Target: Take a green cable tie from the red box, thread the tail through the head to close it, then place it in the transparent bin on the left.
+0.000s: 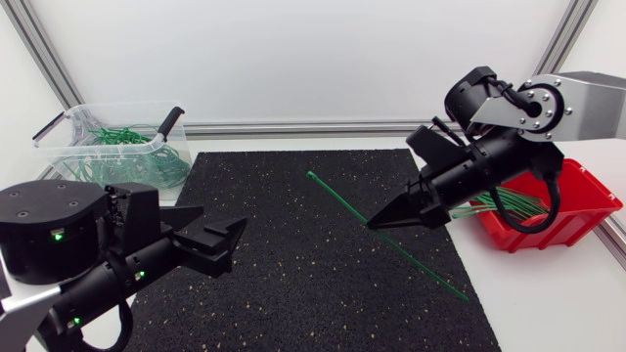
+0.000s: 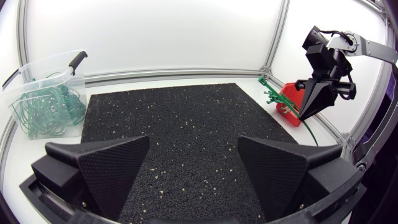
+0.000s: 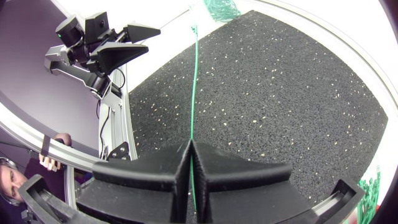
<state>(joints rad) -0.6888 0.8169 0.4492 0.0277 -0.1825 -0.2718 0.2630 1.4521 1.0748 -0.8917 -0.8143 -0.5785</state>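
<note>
Across the white table (image 1: 548,303) lies a black speckled mat (image 1: 323,254), covering most of the middle. At the mat's near left corner sits the left arm (image 1: 59,235), a bulky black body. The right arm (image 1: 577,108) comes in from the far right and slants down toward the mat's right half.

At the far left corner, just off the mat, stands the transparent bin (image 1: 61,147) with black handles, holding a tangle of looped green ties (image 1: 127,156). On the right, just beside the mat's edge and under the right arm, sits the red box (image 1: 548,230) with a bundle of straight green ties (image 1: 514,203) in it.

The left gripper (image 2: 193,149) hangs over the near left part of the mat with its two fingers spread wide and nothing between them. The right gripper (image 1: 377,222) has its fingers pressed together, pinching one green cable tie (image 1: 421,262).

That tie is straight and unthreaded. It runs slantwise over the mat's right half, one end pointing toward the far middle of the mat, the other toward its near right edge, with the fingertips gripping it partway along.
</note>
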